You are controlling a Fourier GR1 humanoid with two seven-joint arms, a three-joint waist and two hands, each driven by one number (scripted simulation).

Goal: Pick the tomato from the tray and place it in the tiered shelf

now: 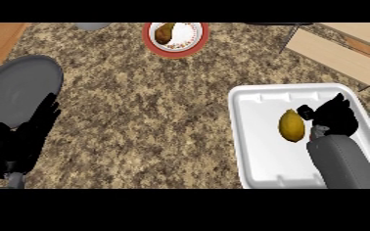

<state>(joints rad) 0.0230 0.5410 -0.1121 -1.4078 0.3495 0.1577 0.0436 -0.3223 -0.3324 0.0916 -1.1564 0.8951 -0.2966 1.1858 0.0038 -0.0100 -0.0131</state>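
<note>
Right hand (334, 113) hovers over the tray (260, 151), at its right side, and a yellow fruit (291, 125) lies just to the left of it. It is the 1 thing I can see in the tray, and it looks yellow-brown and oval rather than red and round, so I don't take it as my target. It rests on the tray floor, near the centre.

My right fingers (338, 103) are curled, with the tomato most likely hidden under them. The thumb (306, 111) pokes out leftward, close to the yellow fruit's upper right shoulder. I can't tell whether it touches; I read a thin gap.

The yellow fruit's long axis runs away from me, nearly straight up the view and only slightly tilted. My fingers sit on its right flank, but I'd judge the tomato under my hand is what I need to span, thumb on 1 side, fingers on the other.

Left hand (29, 137) rests at the lower left, fingers straight and pointing up, over the edge of the grey plate (25, 85). It is well apart from the tray, with a wide stretch of table (145, 117) between. So the right hand is plainly nearer, and this is its job.

The shelf (329, 49) shows at the upper right, beyond the tray's far edge and on the same side as my working arm. Nothing is picked yet, so the carry is ahead of me.
</note>
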